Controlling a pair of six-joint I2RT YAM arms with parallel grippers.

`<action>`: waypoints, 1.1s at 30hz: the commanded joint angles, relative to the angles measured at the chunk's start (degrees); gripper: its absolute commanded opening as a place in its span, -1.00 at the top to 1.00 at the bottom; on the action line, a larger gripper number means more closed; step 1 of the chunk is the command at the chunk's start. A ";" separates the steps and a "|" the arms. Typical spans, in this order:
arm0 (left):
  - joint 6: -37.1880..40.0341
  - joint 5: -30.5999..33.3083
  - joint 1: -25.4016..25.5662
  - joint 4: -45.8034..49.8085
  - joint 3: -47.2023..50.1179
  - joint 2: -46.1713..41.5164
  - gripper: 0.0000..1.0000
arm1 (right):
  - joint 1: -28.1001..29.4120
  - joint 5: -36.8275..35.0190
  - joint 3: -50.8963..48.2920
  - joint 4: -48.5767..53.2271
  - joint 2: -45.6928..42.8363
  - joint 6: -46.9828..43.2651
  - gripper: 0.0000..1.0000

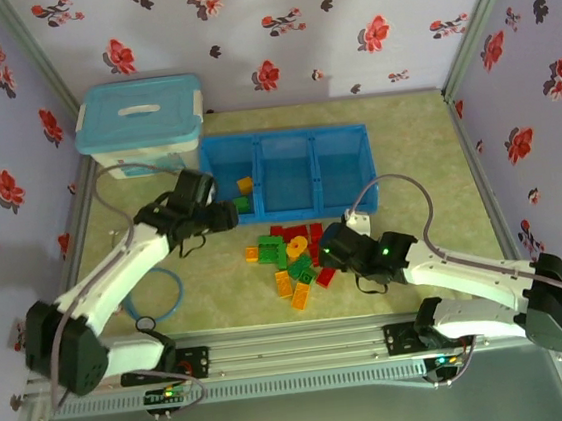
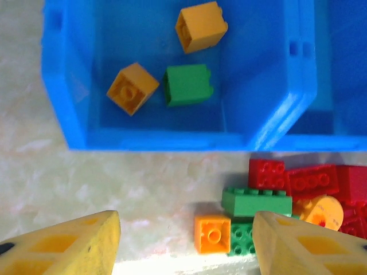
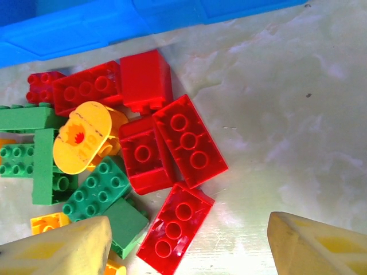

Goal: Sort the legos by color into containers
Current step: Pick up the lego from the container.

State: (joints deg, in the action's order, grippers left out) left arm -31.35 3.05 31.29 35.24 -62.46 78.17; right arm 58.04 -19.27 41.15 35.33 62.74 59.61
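From above, the left fingers (image 1: 229, 214) are hovering at the tray's (image 1: 283, 135) near left corner, with a lidded storage box (image 1: 139, 120) sitting just behind. The right fingers (image 1: 323, 252) are hanging at the right edge of the brick pile (image 1: 288, 262) on the table (image 1: 416, 156).

On the left wrist, the fingers are standing apart and empty, facing the left compartment (image 2: 69, 103). It is holding two orange bricks (image 2: 132, 87) and a green brick (image 2: 187, 85).

On the right wrist, the fingers are spreading wide, gripping nothing, over red bricks (image 3: 189, 140) lying near the tray's front wall.

One bright-blue plastic tray (image 1: 291, 212) has three square boxes (image 1: 287, 175) in a row. The left box (image 2: 132, 34) holds two orange plastic bricks (image 2: 132, 87) and one green plastic brick (image 2: 187, 85). Six red plastic bricks (image 3: 189, 140) lie outside it.
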 commanded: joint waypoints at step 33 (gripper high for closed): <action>5.90 -4.82 -3.50 6.35 -25.86 37.39 -0.15 | -0.83 -3.77 5.07 2.46 -0.61 -0.99 -0.44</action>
State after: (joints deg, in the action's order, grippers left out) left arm -26.35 -0.67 27.75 40.86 -86.54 114.10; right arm 57.36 -21.85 44.51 37.15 61.49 59.55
